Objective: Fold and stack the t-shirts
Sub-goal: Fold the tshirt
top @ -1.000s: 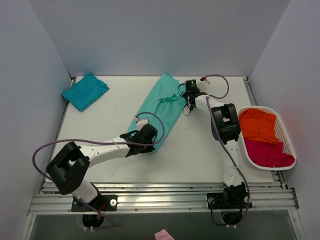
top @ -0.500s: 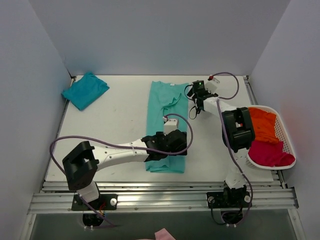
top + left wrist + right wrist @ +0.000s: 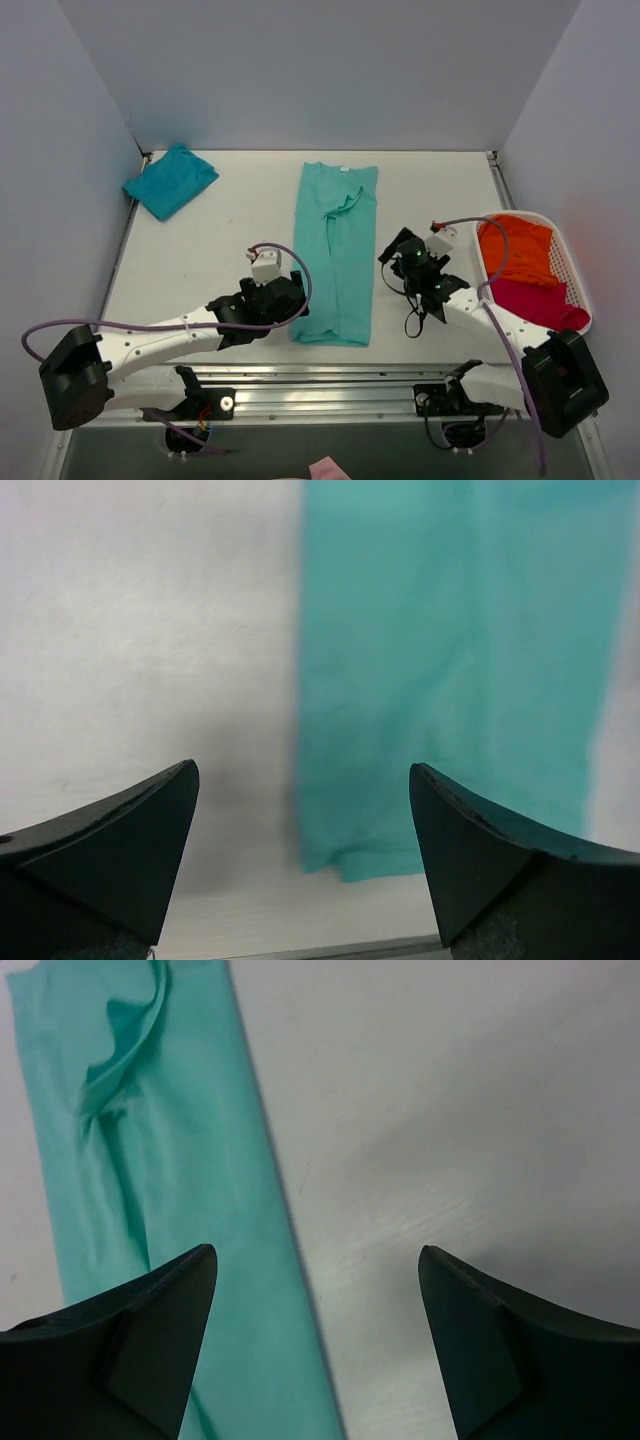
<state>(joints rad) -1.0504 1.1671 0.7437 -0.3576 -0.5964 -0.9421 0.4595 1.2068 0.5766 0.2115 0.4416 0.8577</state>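
Mint-green t-shirt (image 3: 335, 255): folded lengthwise into a long narrow strip and laid flat at the middle of the white tabletop (image 3: 200, 240). The collar end lies toward the far wall and the hem end close to the near edge. A small white neck label (image 3: 343, 168) shows at the far end. A rumpled fold sits in the upper right part of the strip; the rest lies smooth.

Left pincer (image 3: 293, 300): spread wide, pinching nothing, low over the tabletop just beside the strip's left edge near the hem. In the left wrist view the shirt's near left corner (image 3: 330, 855) lies between the two dark fingers (image 3: 120, 850), apart from both.

Right pincer (image 3: 390, 258): spread, pinching nothing, just right of the strip about halfway along it, between shirt and basket. In the right wrist view the shirt's right edge (image 3: 270, 1260) runs between the fingers (image 3: 470, 1340), with bare tabletop beside it.

Teal t-shirt (image 3: 171, 181): folded into a small bundle at the far left corner of the tabletop, well apart from the mint strip.

White basket (image 3: 573, 265): at the right edge of the tabletop. It holds an orange t-shirt (image 3: 515, 250) on the far side and a magenta t-shirt (image 3: 535, 305) on the near side, the two touching.
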